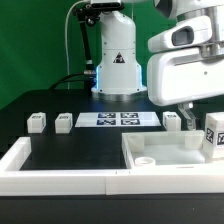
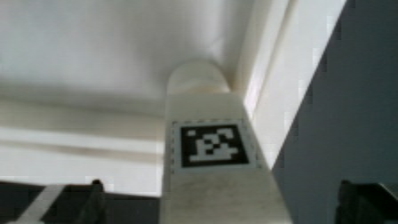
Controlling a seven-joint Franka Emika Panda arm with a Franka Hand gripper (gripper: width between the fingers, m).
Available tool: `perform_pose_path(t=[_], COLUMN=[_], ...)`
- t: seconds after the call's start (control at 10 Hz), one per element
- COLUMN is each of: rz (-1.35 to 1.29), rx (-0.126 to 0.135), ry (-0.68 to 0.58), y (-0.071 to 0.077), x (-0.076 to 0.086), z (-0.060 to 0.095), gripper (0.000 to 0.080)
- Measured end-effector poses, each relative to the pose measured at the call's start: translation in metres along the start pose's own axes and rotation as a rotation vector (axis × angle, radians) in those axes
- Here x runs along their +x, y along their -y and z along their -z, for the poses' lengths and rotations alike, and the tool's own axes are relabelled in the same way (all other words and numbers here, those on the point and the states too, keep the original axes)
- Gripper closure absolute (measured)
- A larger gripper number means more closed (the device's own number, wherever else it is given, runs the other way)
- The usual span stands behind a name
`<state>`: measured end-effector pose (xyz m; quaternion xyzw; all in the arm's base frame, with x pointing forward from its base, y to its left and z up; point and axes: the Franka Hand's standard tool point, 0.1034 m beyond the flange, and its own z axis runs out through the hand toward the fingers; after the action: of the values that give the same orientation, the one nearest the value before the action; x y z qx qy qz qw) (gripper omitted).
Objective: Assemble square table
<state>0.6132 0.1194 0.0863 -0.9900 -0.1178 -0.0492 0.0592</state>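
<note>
**Step in hand:** screwing in the first leg, by my reading. The slab (image 1: 172, 150) has one leg standing in a corner socket. It lies flat, with one socket hole showing near its front corner.

**Parts, placed from the slab:**
- First loose leg (image 1: 37, 122) and second loose leg (image 1: 64, 121): well apart from the slab, off toward the exterior view's left.
- Third leg (image 1: 172, 120): just behind the slab's far edge.
- Fourth leg (image 1: 213, 136): upright in the slab's front corner on the exterior view's right, tag facing the camera.
- Marker board (image 1: 120, 119): behind the slab, between the second and third legs.
- Rim wall (image 1: 60, 178): runs in front of the slab.

**Fingers:** in the wrist view the gripper (image 2: 214, 205) straddles a tagged leg (image 2: 214, 150). The dark fingers (image 2: 71, 200) stand wide apart with a gap on each side, so nothing is gripped. You can tell from the exterior view that this is the fourth leg.

**Pose:** the arm (image 1: 185, 65) hangs over the slab's front corner on the exterior view's right, hand pointing down. A fingertip shows below its body from that camera.

**Next move, as a judgement:** keep the leg centred between the pads and close squarely on its flat faces. Then turn it to screw it further into its socket in the slab. An off-centre close would likely tip or twist the leg.
</note>
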Motion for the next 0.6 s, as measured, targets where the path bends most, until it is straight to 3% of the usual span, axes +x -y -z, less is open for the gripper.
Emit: perform_pose_path(t=[0.3, 0.4, 0.6], rz=[-0.002, -0.003, 0.001], rx=[0.053, 0.053, 0.049], ry=[0.236, 0.222, 0.206], y=[0.005, 0.003, 0.002], x=[-0.005, 0.003, 0.005], z=[0.001, 0.002, 0.0], gripper=[0.0151, 0.0151, 0.0151])
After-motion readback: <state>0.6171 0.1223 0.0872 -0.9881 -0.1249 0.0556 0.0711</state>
